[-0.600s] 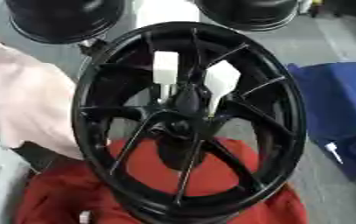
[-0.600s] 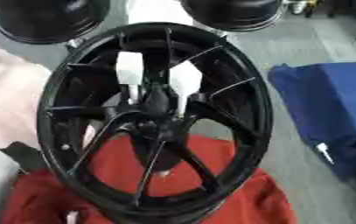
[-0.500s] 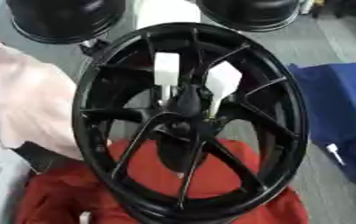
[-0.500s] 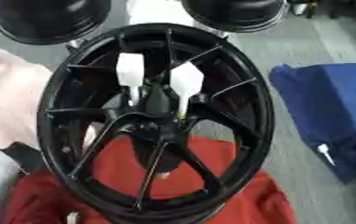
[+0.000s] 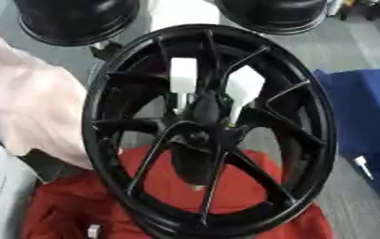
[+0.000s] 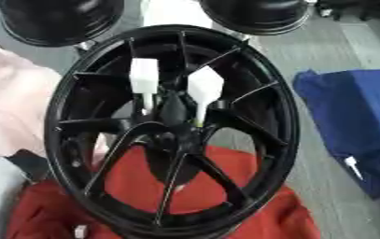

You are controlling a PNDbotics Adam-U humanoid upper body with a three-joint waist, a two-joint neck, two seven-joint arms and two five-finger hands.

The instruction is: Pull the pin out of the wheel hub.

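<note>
Wheel hub (image 5: pixel 209 140) lies flat on red cloth (image 5: pixel 250 186), face up; 2 white-handled pins (image 6: pixel 144 79) (image 6: pixel 204 88) rise above its centre, shafts running down. Neither hand shows.

surface: grey floor (image 5: pixel 364 42), bare along the right side
near: crumpled red cloth (image 6: pixel 250 210) under the flat-lying black spoked wheel hub (image 6: pixel 258 84)
right: dark blue fabric (image 6: pixel 352 112)
left: pale pink cloth (image 5: pixel 21 98)
far: two more black rims (image 5: pixel 74 21)
</note>
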